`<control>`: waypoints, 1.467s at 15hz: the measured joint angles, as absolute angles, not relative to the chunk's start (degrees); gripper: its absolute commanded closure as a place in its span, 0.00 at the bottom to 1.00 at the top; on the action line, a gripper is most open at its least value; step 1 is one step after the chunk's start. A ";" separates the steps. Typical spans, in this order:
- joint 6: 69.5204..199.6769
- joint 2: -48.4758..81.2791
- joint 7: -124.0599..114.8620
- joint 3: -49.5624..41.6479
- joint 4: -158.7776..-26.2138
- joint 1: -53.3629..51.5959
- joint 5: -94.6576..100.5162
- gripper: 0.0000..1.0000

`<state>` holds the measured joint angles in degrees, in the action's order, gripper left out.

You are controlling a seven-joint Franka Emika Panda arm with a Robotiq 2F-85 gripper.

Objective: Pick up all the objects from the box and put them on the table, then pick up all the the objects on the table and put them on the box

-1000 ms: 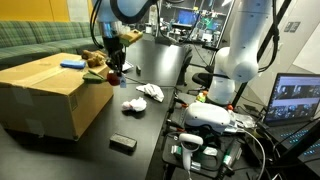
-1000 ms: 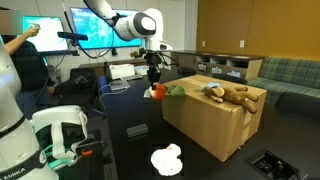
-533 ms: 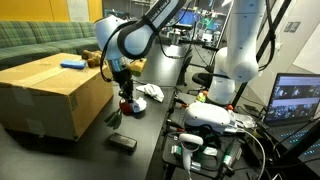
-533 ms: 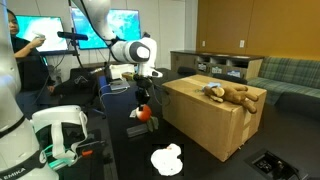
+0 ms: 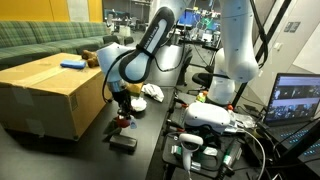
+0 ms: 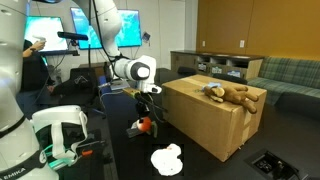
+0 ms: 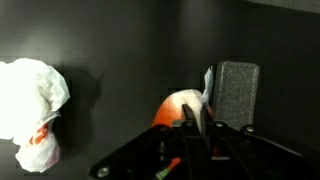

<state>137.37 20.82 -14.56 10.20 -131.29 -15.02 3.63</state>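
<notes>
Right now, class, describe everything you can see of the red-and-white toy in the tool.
The red-and-white toy is small, rounded and soft-looking, mostly orange-red with a white patch on the side nearest the black slab. The tool is shut on it from above. It shows against the dark table, close beside the slab in the picture; whether it touches either cannot be told. In an exterior view the box stands close by.
</notes>
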 measured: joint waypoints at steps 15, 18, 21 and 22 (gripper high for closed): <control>143.33 23.78 -18.57 7.14 -131.19 -18.05 5.07 0.00; 143.32 23.77 -18.56 8.96 -131.40 -18.13 3.06 0.00; 143.32 23.80 -18.56 10.77 -131.93 -18.50 0.99 0.00; 143.33 23.81 -18.55 11.26 -132.23 -18.62 0.30 0.00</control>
